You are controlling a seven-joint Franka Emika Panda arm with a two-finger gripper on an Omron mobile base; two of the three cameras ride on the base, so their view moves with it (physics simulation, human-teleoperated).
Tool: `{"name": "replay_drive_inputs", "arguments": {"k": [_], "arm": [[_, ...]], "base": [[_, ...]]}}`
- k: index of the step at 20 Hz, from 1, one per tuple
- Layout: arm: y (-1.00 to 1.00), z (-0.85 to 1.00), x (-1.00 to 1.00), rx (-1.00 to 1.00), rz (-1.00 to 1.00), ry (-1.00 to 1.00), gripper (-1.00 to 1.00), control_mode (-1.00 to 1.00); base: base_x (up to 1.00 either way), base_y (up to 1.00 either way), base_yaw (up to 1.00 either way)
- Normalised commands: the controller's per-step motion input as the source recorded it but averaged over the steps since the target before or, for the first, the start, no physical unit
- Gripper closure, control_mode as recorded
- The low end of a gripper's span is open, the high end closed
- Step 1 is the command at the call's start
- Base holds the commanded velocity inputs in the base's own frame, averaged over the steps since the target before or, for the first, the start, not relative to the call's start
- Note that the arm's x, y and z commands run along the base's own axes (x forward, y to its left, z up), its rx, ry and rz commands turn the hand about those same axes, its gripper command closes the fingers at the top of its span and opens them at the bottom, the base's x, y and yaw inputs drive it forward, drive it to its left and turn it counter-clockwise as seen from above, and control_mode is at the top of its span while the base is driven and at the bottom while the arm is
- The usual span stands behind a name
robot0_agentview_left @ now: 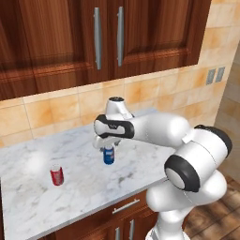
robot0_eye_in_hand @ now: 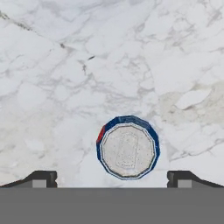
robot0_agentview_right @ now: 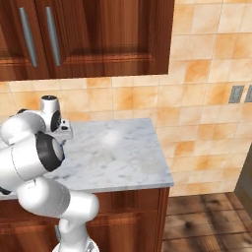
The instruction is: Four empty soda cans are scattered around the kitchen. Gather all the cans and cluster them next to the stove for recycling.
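While the red can (robot0_agentview_left: 56, 175) stands upright on the marble counter (robot0_agentview_left: 28, 206) at left, the blue can (robot0_agentview_left: 108, 154) stands upright to its right, directly under the gripper (robot0_agentview_left: 108, 143). Jaws spread fully wide, gripping nothing; the can top sits between the fingertips (robot0_eye_in_hand: 41, 178).

Base views flank the arm, sharing marble counter (robot0_agentview_left: 28, 197), hand view straight down

marble counter (robot0_agentview_left: 84, 187), blue can (robot0_agentview_left: 108, 154), red can (robot0_agentview_left: 56, 176)
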Motion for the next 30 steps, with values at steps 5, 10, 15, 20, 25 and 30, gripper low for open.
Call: {"name": "replay_drive_inputs", "arguments": {"k": [5, 10, 15, 20, 25, 30], "arm": [[-0.05, -0.05, 0.28, 0.00, 0.02, 0.00, -1.00, -1.00], [0.00, -0.11, 0.11, 0.00, 0.00, 0.00, -1.00, -1.00], [0.05, -0.07, 0.00, 0.00, 0.00, 0.00, -1.00, -1.00], [0.04, -0.16, 0.00, 0.00, 0.00, 0.00, -1.00, -1.00], [0.00, -0.14, 0.00, 0.00, 0.00, 0.00, -1.00, -1.00], [0.00, -0.01, 0.00, 0.00, 0.00, 0.00, -1.00, -1.00]], "base": [[0.00, 0.00, 0.00], [0.00, 0.00, 0.00], [0.00, 0.00, 0.00], [0.00, 0.00, 0.00], [0.00, 0.00, 0.00], [0.00, 0.00, 0.00]]}}
